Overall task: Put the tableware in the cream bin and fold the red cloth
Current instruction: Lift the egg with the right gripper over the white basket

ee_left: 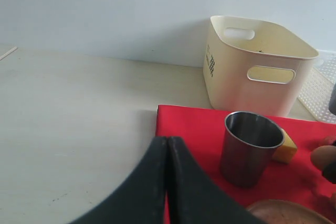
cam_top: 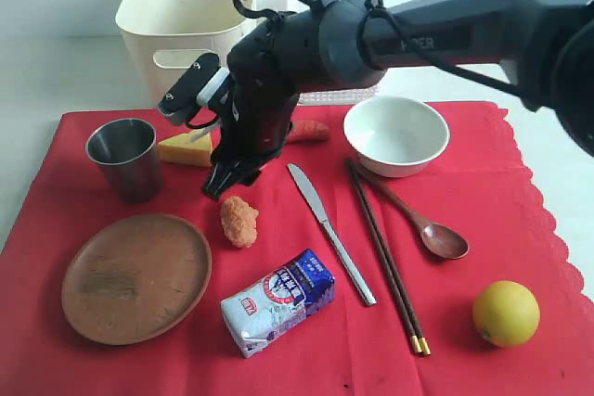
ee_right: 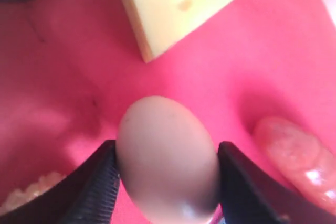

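Black right arm [cam_top: 445, 25] reaches from the upper right to centre-left, wrist bent downward; the right gripper [ee_right: 167, 182] is clamped on an egg [ee_right: 167, 156] just above the red cloth [cam_top: 520, 210]. The left gripper [ee_left: 167, 142] is raised well above the table, jaws together. Cream bin [cam_top: 186, 6] is upper left behind the cloth, its inside mostly hidden. Cup [cam_top: 123, 155], bowl [cam_top: 396, 134] and plate [cam_top: 136, 275] rest on the cloth.

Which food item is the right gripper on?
The egg: it sits between the pads of the right gripper, touching both. The cheese, sausage and nugget lie free on the red cloth.
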You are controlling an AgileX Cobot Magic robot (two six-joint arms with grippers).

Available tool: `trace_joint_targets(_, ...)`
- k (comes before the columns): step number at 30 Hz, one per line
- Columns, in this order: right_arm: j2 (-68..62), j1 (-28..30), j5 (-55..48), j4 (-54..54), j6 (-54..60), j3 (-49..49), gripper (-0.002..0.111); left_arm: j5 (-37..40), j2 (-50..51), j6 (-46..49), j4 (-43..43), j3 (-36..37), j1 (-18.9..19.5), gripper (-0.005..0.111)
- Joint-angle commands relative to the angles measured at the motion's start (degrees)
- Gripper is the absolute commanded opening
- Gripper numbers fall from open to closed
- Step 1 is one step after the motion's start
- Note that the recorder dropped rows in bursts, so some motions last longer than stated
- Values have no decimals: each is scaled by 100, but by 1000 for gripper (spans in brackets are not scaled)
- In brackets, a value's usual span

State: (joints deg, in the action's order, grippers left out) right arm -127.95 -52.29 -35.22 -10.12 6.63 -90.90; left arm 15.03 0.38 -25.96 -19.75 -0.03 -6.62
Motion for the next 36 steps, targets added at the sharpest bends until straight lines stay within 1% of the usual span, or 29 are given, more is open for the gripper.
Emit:
trace_joint_targets(1, 415, 11, -430, -768, -663, -40, 0, -34, -38, 28, -9, 3, 5, 2)
trace_joint_targets(4, 644, 11, -528, -939, -663, -40, 0, -34, -38, 28, -9, 3, 5, 2)
trace_joint_targets(6, 844, 121, -492, -982, -663, -40, 0, -34, -38, 41, -9, 3, 5, 2)
trace_joint_targets(11, 1258, 849, -163, -821, -807, -40, 0, -34, -38, 26, -9, 3, 5, 2)
trace_joint_targets(14, 1272, 1326, 280, -714, -1025, -40, 0, -34, -38, 26, -9, 3, 5, 2)
trace_joint_targets(19, 1213, 1649, 942, -613, -1297, -40, 0, -34, -38, 38, -9, 3, 5, 2)
trace_joint_targets(23, 1115, 1802, 1352, -630, -1587, -40, 0, -34, -38, 25, -9, 3, 5, 2)
trace_joint_targets(27, 876, 1894, 1806, -647, -1623, -40, 0, -34, -38, 25, -9, 3, 5, 2)
trace_joint_targets(36, 333, 1942, 2840, -644, -1751, -40, 0, -34, -38, 29, -9, 3, 5, 2)
